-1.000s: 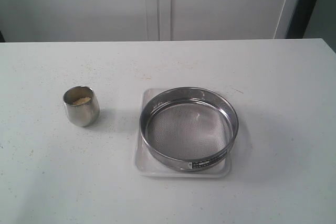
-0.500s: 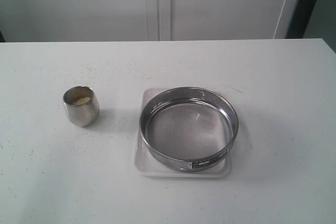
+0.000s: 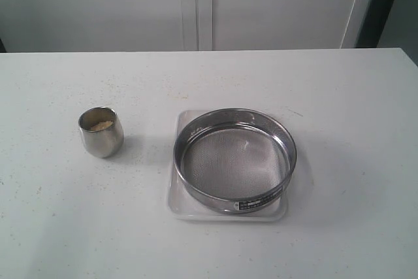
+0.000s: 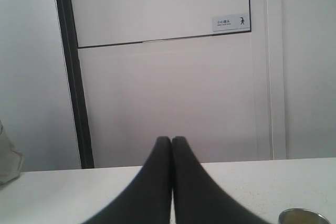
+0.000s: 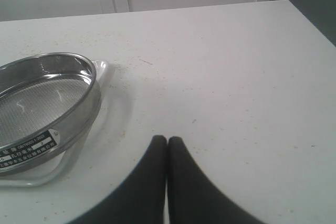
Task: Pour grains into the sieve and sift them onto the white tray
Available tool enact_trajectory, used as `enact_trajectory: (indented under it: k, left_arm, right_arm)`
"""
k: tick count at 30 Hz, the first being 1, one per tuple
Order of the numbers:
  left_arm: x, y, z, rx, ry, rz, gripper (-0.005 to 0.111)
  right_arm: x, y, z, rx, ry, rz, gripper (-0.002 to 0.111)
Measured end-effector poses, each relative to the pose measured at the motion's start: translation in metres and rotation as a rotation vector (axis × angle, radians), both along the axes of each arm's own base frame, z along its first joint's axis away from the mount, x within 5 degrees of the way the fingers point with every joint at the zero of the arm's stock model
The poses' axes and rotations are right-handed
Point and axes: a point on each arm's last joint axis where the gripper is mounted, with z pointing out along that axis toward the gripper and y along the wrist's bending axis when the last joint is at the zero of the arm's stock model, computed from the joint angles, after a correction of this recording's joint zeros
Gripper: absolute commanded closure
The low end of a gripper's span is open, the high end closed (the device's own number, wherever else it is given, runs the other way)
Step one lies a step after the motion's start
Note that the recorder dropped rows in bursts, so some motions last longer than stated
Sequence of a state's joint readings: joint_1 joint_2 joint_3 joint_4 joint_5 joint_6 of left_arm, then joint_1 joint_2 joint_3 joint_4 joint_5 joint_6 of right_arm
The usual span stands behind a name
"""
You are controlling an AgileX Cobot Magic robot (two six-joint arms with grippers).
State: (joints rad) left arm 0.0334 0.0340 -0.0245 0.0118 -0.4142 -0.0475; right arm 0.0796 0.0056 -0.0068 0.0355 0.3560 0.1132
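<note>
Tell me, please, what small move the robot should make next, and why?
Probably open the left gripper and reach for the steel cup: the grains sit in it, the sieve already rests empty on the white tray, and both this and the right gripper are shut, holding nothing.

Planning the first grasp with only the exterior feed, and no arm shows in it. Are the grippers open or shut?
Observer: The left gripper is shut, fingertips pressed together, holding nothing.
Operator: And the right one?
Observer: The right gripper is shut and empty too, with the table ahead of it.
Operator: Does either wrist camera see the task items?
Observer: The right wrist view shows the sieve sitting on the white tray; the left catches only the rim of the steel cup.
</note>
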Motion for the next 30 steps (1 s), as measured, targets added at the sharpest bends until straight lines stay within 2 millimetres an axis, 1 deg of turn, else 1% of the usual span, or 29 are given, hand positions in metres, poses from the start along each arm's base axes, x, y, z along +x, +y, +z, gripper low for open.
enact_trajectory:
  k: [5, 10, 14, 17, 20, 24, 26, 30]
  left_arm:
    - [0.01, 0.0, 0.012, -0.002, 0.055, 0.0, 0.107]
    - [0.028, 0.001, 0.022, -0.005, 0.137, 0.001, 0.107]
    - [0.044, 0.002, 0.025, -0.005, 0.166, 0.005, 0.107]
    - [0.056, 0.003, 0.02, -0.006, 0.21, 0.008, 0.107]
    - [0.069, 0.003, 0.007, -0.015, 0.315, 0.008, 0.107]
    - [0.085, 0.003, -0.006, -0.09, 0.391, 0.001, 0.107]
    - [0.091, 0.002, -0.013, -0.065, 0.431, -0.02, 0.107]
    - [0.101, -0.004, -0.02, -0.015, 0.447, -0.081, 0.107]
  right_arm:
    - [0.0, 0.0, 0.0, 0.0, 0.0, 0.0, 0.108]
    - [0.0, 0.0, 0.0, 0.0, 0.0, 0.0, 0.108]
    - [0.0, 0.0, 0.0, 0.0, 0.0, 0.0, 0.108]
    - [0.0, 0.0, 0.0, 0.0, 0.0, 0.0, 0.108]
    - [0.0, 0.0, 0.0, 0.0, 0.0, 0.0, 0.108]
    - [0.0, 0.0, 0.0, 0.0, 0.0, 0.0, 0.108]
    - [0.0, 0.0, 0.0, 0.0, 0.0, 0.0, 0.108]
    - [0.0, 0.0, 0.0, 0.0, 0.0, 0.0, 0.108]
